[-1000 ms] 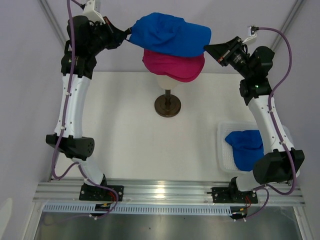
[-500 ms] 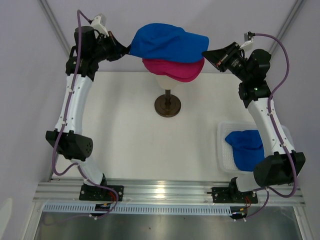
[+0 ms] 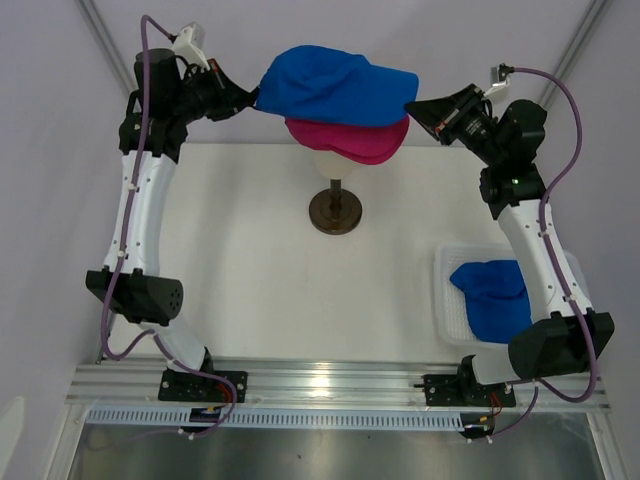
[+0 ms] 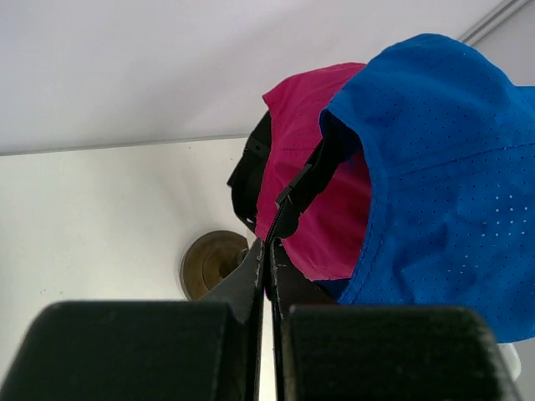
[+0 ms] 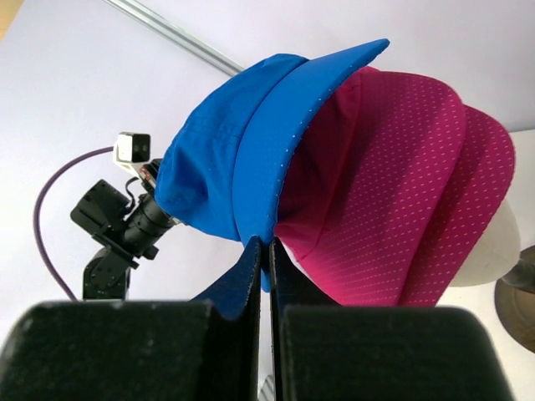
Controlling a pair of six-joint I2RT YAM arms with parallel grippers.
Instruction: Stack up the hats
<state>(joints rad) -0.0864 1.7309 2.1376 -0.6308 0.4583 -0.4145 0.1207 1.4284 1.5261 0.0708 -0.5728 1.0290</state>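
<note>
A royal blue hat (image 3: 335, 85) hangs stretched between my two grippers, right over a magenta-pink hat (image 3: 350, 138) that sits on the mannequin head (image 3: 320, 162). My left gripper (image 3: 250, 100) is shut on the black back strap of the blue hat (image 4: 443, 167), next to the pink hat (image 4: 309, 167). My right gripper (image 3: 412, 105) is shut on the brim edge of the blue hat (image 5: 242, 142), which overlaps the pink hat (image 5: 393, 192). Whether the two hats touch is unclear. Another blue hat (image 3: 492, 297) lies in the basket.
The mannequin head stands on a dark round stand (image 3: 335, 212) at the back middle of the white table. A white mesh basket (image 3: 445, 310) sits at the right, beside the right arm. Metal frame posts run up at both back corners.
The held blue hat has come down closer over the pink hat. Both arms moved a little with it; both grippers stayed shut.
</note>
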